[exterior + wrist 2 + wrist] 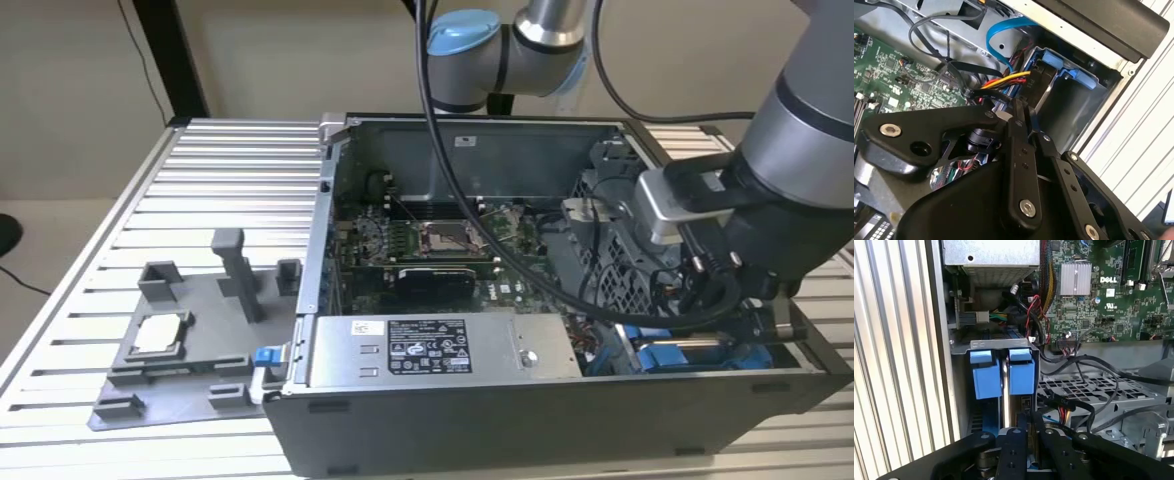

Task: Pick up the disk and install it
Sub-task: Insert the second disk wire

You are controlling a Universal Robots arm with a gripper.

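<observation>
Scanning from the exterior view's left, you pass the grey fixture tray (174, 345) on the ribbed desk (80, 300), then the open computer case (534, 400), your landmark. The gripper (1029, 422) is sunk into the case's corner at the exterior view's right, beside the blue drive bay. The disk (1015, 405) stands on edge in the drive bay (999, 345) between two blue carrier tabs (985, 374), its long axis running down into the bay, directly ahead of the jaws. The jaws look nearly closed, pinching the disk's upper edge.
</observation>
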